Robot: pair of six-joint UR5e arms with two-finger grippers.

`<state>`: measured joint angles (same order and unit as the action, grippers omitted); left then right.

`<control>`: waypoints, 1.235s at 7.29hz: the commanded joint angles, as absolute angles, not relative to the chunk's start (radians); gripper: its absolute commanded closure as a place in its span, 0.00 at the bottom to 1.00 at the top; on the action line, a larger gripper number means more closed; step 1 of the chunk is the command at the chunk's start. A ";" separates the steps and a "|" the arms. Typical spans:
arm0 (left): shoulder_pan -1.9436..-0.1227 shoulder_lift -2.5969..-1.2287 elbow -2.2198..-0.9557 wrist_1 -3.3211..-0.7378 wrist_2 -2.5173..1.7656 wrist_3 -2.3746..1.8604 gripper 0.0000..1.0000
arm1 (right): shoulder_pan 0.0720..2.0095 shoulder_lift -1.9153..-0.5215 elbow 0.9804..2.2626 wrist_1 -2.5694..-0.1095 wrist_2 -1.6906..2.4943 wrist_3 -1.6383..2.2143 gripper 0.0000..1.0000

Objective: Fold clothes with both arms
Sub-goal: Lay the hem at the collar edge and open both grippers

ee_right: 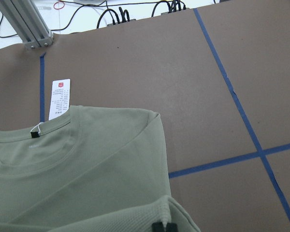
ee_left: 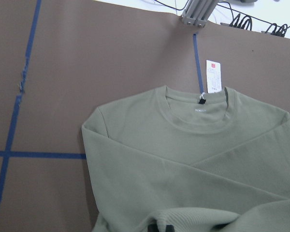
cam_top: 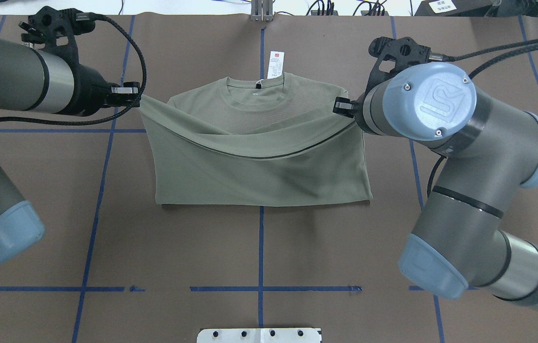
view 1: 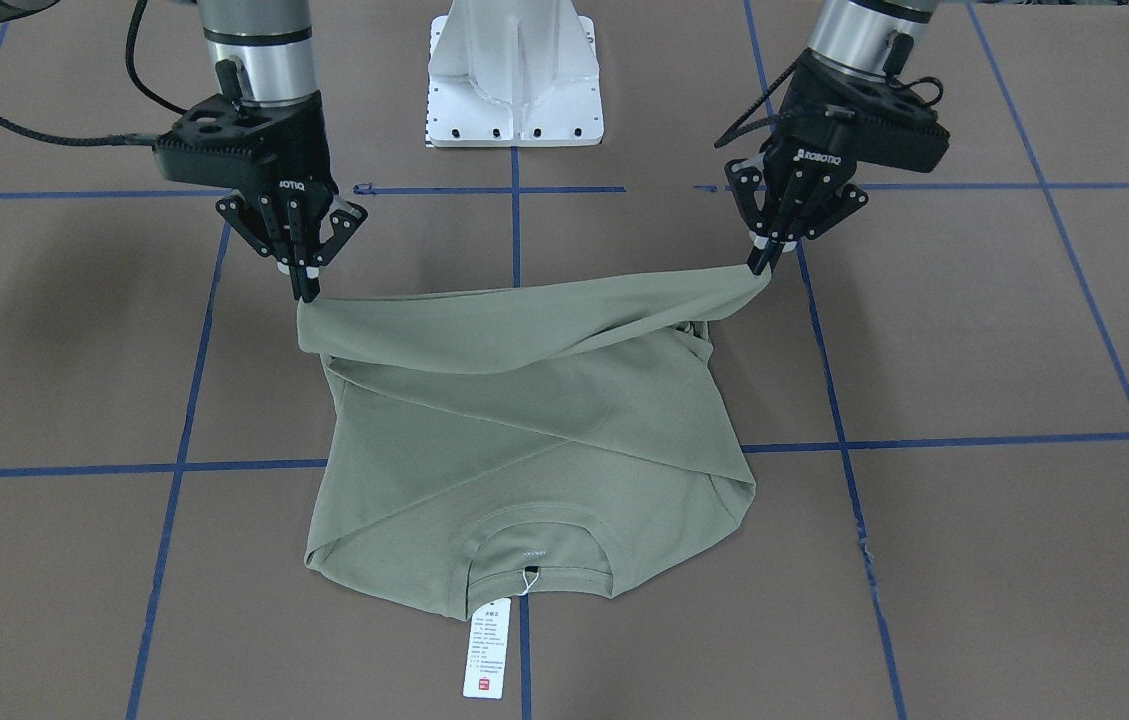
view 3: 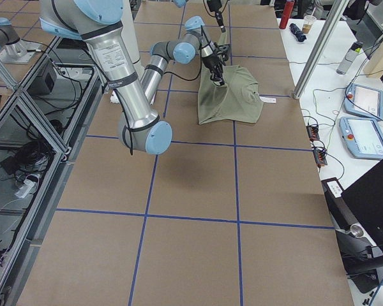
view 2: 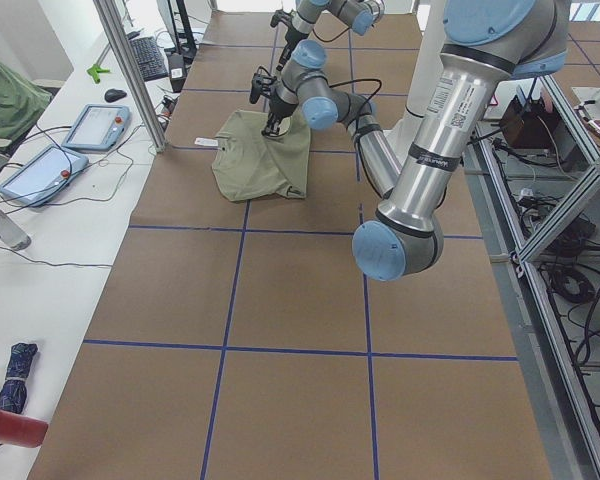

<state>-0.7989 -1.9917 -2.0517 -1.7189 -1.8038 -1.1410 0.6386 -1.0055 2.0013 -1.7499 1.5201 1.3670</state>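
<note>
Both grippers at the hem of a sage-green long-sleeved knit shirt [view 1: 524, 420] on a brown table gridded with blue tape [view 1: 974, 330]. We read "ROBOTIQ" in white on the body of the left gripper [view 1: 762, 262]; on the right gripper [view 1: 307, 290] only the letters "OTIQ" show. A light-blue joint cap [cam_top: 430, 100] on the right arm [cam_top: 459, 190] bears an embossed emblem. At the round collar a white hang tag [view 1: 486, 648] lies flat on the table beyond the neckline, with a small red square at its outer end; its print, and the tonal lettering inside the collar, are too small for us to read. The shirt lies centred on the table, collar away from the robot, sleeves folded across the body. We see each gripper pointing down with its fingers pressed together on one corner of the hem, the pinched fabric raised off the table. The hem edge spans between the two grippers and sags in the middle, hanging over the chest just short of the collar, while the doubled lower body forms a straight fold on the side nearer the white pedestal base [view 1: 514, 75]. The left arm [cam_top: 6, 95] rises high at its side and reaches down to the shirt; the right arm bends sharply at the elbow above the table beside the shirt.
</note>
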 commanded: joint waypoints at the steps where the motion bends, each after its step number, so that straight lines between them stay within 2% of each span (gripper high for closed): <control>1: -0.813 -2.045 -1.798 -1.873 -1.792 -1.124 1.00 | 0.698 -0.919 1.710 -1.578 1.523 1.338 1.00; 2: -0.811 -2.077 -1.629 -2.002 -1.754 -1.123 1.00 | 0.725 -0.870 1.522 -1.449 1.531 1.310 1.00; 3: -0.808 -2.123 -1.482 -2.081 -1.720 -1.123 1.00 | 0.756 -0.850 1.411 -1.362 1.564 1.299 1.00; 4: -0.807 -2.128 -1.410 -2.132 -1.688 -1.123 1.00 | 0.765 -0.848 1.364 -1.349 1.568 1.270 1.00; 7: -0.781 -2.140 -1.344 -2.145 -1.658 -1.123 1.00 | 0.762 -0.847 1.322 -1.347 1.568 1.269 1.00; 9: -0.778 -2.158 -1.345 -2.145 -1.658 -1.123 1.00 | 0.758 -0.844 1.322 -1.345 1.568 1.269 1.00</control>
<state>-0.7809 -2.1474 -1.3483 -2.1440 -1.6605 -1.1229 0.7601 -0.8456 1.3238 -1.3467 1.5677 1.2688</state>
